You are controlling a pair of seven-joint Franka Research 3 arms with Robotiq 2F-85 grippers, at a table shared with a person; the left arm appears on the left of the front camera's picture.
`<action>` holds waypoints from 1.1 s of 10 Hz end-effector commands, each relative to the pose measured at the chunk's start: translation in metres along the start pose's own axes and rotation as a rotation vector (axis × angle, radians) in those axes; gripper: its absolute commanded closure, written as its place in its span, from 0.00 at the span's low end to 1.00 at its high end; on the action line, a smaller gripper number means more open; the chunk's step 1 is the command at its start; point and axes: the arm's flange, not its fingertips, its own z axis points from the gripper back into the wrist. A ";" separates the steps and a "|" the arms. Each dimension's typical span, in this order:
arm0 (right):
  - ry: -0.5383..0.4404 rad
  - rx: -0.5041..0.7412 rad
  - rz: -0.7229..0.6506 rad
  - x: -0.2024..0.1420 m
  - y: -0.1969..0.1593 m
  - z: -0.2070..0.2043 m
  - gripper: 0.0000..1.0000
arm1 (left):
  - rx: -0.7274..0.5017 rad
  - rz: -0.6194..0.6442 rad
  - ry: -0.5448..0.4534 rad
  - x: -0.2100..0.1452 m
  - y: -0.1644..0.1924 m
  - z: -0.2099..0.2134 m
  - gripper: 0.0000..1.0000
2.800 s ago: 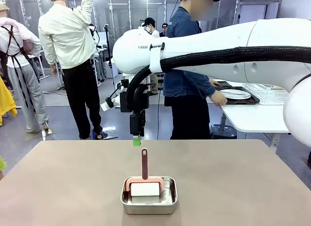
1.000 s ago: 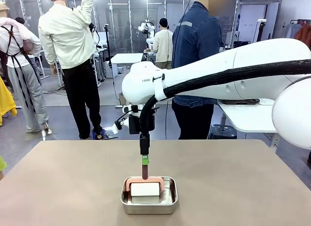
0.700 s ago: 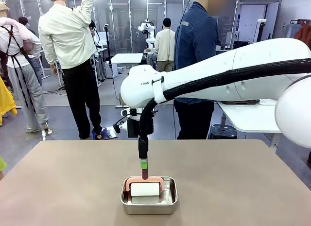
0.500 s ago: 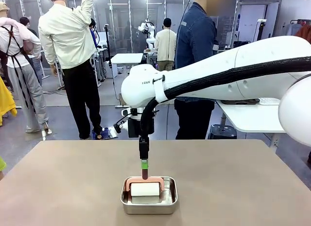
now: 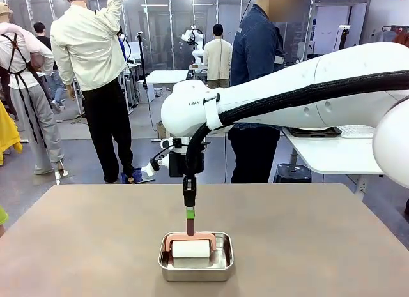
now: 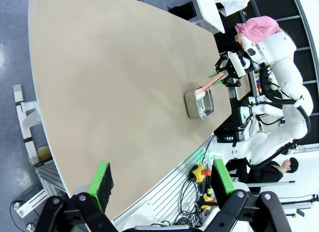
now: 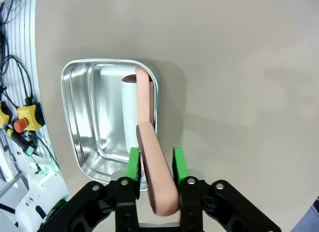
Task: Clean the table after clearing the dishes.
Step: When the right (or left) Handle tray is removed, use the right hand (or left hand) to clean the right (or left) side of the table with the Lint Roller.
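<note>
The right gripper [image 7: 156, 164] points down at the desk [image 5: 307, 246] and pinches the pink handle of a roller [image 5: 190, 248]. The white roll lies directly below it, inside a steel pan [image 7: 84, 117]. The left gripper [image 6: 160, 178] hangs with fingers spread, high above the desk, well apart from the pan.

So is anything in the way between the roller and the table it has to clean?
Only the steel pan: the roller sits inside it, so the pan's walls stand between it and the table. The right gripper holds the roller's handle, nothing between them. Nothing else visible lies on the table.
</note>
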 end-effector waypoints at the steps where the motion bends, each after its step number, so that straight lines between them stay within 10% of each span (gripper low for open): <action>1: -0.016 -0.010 0.005 -0.010 0.015 -0.003 1.00 | 0.011 0.012 -0.005 -0.001 -0.004 0.002 0.00; 5: -0.020 -0.064 -0.016 -0.021 0.037 0.020 1.00 | 0.011 0.012 -0.005 -0.001 -0.004 0.002 0.00; 11: -0.334 -0.009 -0.551 -0.150 0.064 0.096 1.00 | 0.011 0.012 -0.005 -0.001 -0.004 0.002 0.00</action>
